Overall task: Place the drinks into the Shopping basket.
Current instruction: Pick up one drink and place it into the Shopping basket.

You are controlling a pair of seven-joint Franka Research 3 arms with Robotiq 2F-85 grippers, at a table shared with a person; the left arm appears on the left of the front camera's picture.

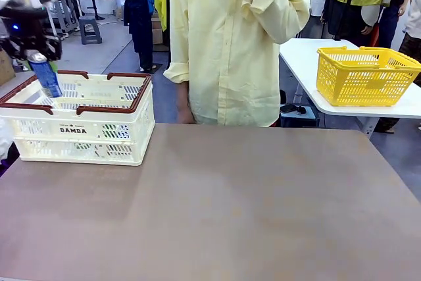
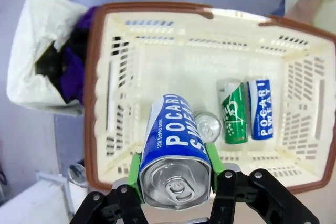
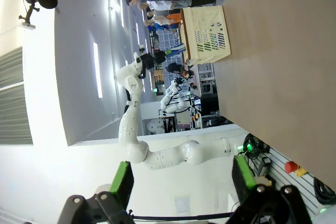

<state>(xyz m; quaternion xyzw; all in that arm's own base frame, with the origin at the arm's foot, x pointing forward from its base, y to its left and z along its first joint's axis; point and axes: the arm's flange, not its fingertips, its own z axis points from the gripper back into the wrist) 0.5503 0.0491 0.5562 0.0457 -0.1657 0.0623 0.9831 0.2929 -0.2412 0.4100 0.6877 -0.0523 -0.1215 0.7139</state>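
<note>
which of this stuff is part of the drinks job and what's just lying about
Part of the job:
- blue aluminium can, clamped in the left gripper
- cream slotted plastic basket with red-brown rim
- green can and second blue can lying inside it

Just lying about:
- yellow plastic basket on the white side table

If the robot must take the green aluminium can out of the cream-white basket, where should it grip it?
Probably across the middle of the green aluminium can, from above. It lies flat on the floor of the cream-white slotted basket, with a blue can close alongside, so one finger would have to slip between them.
</note>
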